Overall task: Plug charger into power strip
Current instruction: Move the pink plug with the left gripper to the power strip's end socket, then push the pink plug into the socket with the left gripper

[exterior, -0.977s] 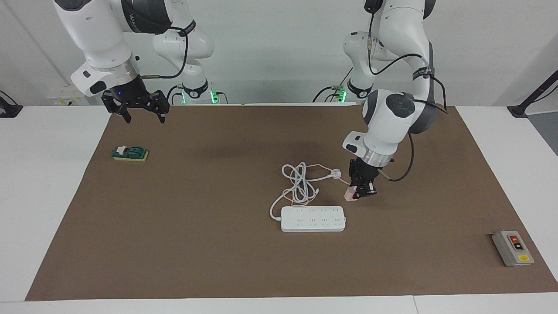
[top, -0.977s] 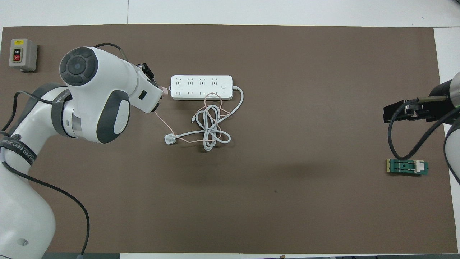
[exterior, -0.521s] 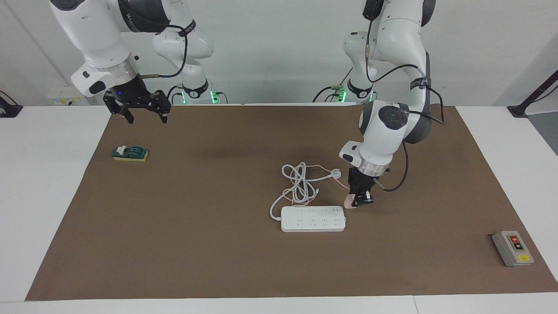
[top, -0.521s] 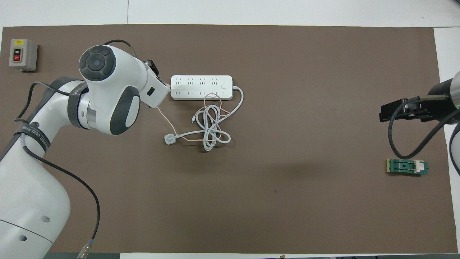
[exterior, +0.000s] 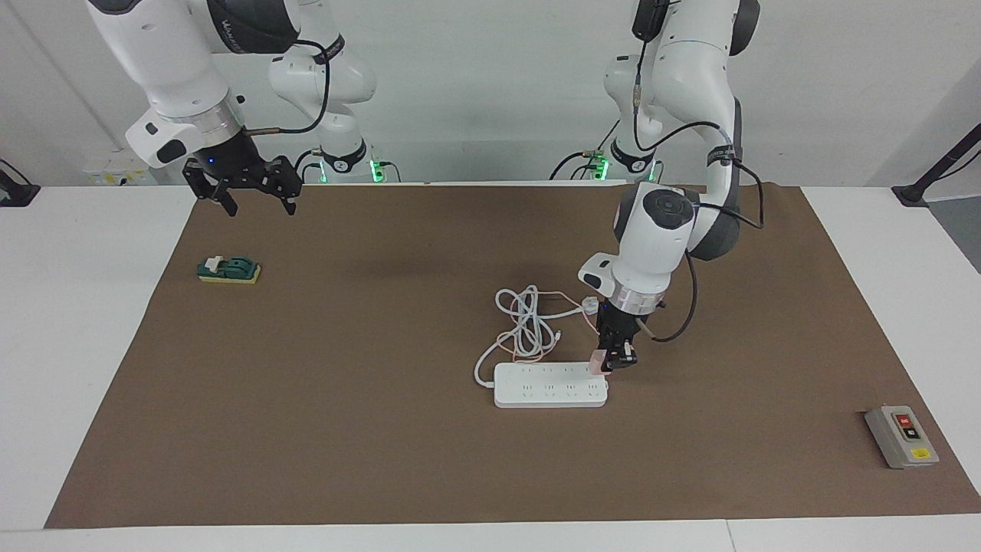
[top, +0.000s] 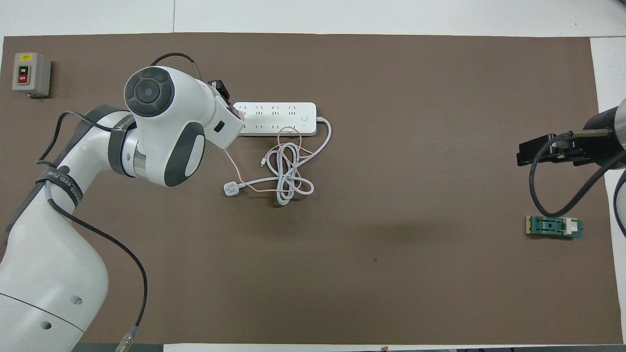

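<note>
The left gripper [exterior: 611,360] pinches the charger [exterior: 596,359] between its fingers, directly over the end of the power strip [exterior: 550,385] that lies toward the left arm's end of the worktop [exterior: 306,429]. The charger sits low at the strip's top face; whether its prongs have entered a socket cannot be told. The thin pink cable [top: 234,168] runs from the charger back toward the robots, crossing the coiled white cord [top: 288,176] and passing the white three-pin plug [top: 231,188]. The power strip lies flat near the middle of the worktop.

The right gripper [exterior: 254,201] waits in the air, fingers spread, over the corner of the worktop nearest the right arm's base. A green block [exterior: 228,270] lies below it. A grey switch box [exterior: 901,436] rests near the corner farthest from the robots at the left arm's end.
</note>
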You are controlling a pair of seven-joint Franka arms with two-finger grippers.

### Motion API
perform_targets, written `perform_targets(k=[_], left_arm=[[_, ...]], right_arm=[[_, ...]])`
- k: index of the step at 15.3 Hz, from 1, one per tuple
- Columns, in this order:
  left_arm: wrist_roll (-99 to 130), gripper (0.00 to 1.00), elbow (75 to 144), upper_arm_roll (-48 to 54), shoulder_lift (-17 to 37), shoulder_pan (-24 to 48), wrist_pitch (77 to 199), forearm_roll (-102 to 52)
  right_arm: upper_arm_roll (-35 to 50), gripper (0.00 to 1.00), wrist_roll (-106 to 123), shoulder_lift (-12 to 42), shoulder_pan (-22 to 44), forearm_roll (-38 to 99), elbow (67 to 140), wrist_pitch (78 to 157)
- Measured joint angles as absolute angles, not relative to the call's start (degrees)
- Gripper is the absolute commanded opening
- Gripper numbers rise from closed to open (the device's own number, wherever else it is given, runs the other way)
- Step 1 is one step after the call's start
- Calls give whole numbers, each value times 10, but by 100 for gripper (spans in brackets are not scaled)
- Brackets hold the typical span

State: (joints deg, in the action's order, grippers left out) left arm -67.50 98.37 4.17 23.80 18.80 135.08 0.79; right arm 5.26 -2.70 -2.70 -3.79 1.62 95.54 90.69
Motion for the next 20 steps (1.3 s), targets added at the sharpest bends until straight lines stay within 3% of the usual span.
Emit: perform_targets(k=[20], left_arm=[[-672, 0, 1000, 41, 240, 199, 1350, 22]], right_arm=[[53, 100, -27, -27, -38, 6, 956, 907]])
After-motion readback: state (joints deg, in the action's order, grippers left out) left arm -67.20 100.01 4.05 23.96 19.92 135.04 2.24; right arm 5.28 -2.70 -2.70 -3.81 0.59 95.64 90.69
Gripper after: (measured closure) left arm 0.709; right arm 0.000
